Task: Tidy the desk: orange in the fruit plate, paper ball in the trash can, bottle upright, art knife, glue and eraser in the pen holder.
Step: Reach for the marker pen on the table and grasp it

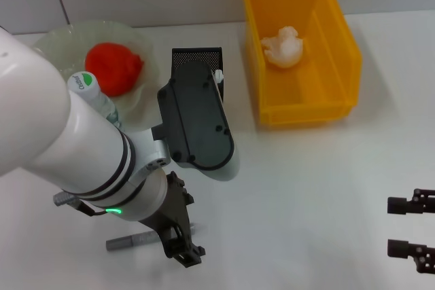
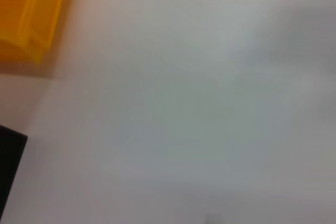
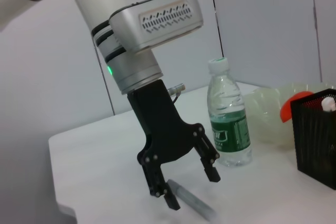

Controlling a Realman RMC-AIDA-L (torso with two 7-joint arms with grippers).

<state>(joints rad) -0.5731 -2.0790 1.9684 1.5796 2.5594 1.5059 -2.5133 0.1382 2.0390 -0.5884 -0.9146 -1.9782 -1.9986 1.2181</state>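
My left gripper (image 1: 181, 249) (image 3: 191, 187) hangs open just over the table, its fingers standing over one end of a slim grey stick (image 1: 129, 241) (image 3: 193, 202); I cannot tell whether that is the art knife or the glue. The grey piece (image 1: 61, 198) that pokes out from behind the left arm is the arm's own cable plug. The bottle (image 1: 87, 85) (image 3: 229, 124) stands upright beside the fruit plate (image 1: 61, 37), which holds the orange (image 1: 113, 66). The paper ball (image 1: 284, 45) lies in the trash can (image 1: 340, 66). Something white-topped (image 1: 219, 76) sticks out of the pen holder (image 1: 197, 54) (image 3: 315, 129). The eraser is out of view. My right gripper (image 1: 402, 226) rests open at the near right.
The left arm's bulk hides much of the table's near left. Bare white table (image 1: 306, 188) stretches between the two grippers. In the left wrist view, only a trash can corner (image 2: 31, 14) and a black edge (image 2: 8, 166) show.
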